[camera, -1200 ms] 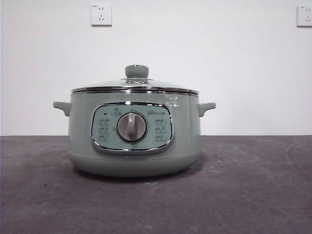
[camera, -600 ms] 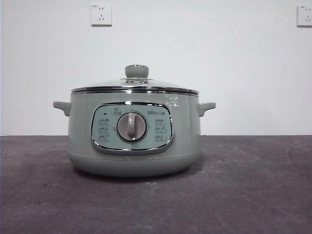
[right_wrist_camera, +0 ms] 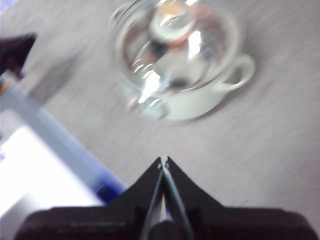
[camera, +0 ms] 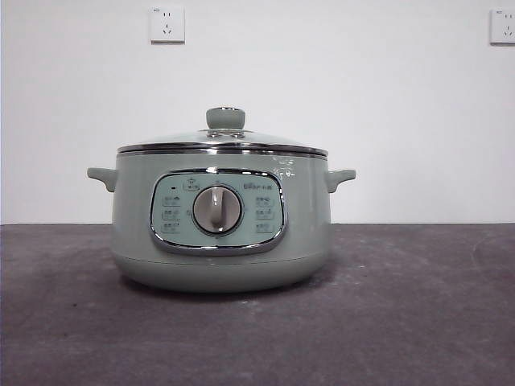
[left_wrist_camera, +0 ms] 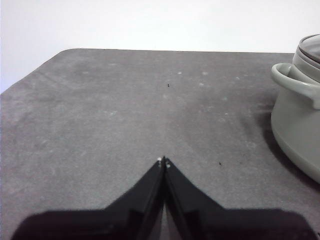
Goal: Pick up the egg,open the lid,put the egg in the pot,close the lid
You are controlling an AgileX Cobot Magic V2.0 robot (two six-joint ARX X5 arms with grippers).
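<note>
The sage-green pot (camera: 221, 229) stands on the dark table, with the glass lid (camera: 223, 141) closed on it and the knob (camera: 226, 117) on top. In the blurred right wrist view, the pot (right_wrist_camera: 200, 100) and lid (right_wrist_camera: 175, 50) appear from above. An orange-brown smear under the glass near the knob is too blurred to name, so the egg does not show clearly. My right gripper (right_wrist_camera: 163, 160) is shut and empty, high above the table, apart from the pot. My left gripper (left_wrist_camera: 163, 161) is shut and empty, low over the table beside the pot's handle (left_wrist_camera: 295, 85).
Two wall sockets (camera: 167, 24) sit on the white wall behind. The table's far edge and rounded corner (left_wrist_camera: 65, 52) show in the left wrist view. A white and blue object (right_wrist_camera: 50, 150) lies beside the table in the right wrist view.
</note>
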